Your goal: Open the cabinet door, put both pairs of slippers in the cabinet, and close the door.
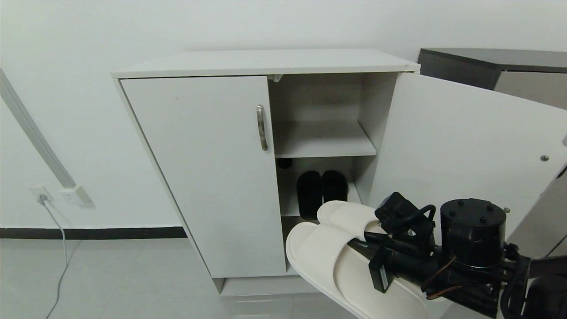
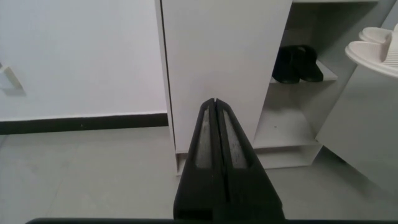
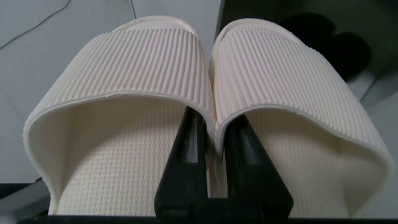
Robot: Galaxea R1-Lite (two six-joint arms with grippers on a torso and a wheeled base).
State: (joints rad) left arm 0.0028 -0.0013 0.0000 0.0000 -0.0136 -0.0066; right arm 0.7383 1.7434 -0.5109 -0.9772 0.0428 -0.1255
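Currently your right claw [image 3: 214, 146] is pinching the white slippers [image 1: 330, 252] by their touching inner walls, one finger inside each shoe. It holds the pair in the air just in front of the cabinet [image 1: 266, 62], toes pointing at its open right half. The cabinet's right door [image 1: 465, 146] stands swung wide, and its left door [image 1: 199, 173] is closed. The black slippers [image 1: 321, 191] sit side by side on the lower of the cabinet's two shelves. Your left claw [image 2: 214, 109] is pressed together with nothing in it, low and facing the cabinet's closed door.
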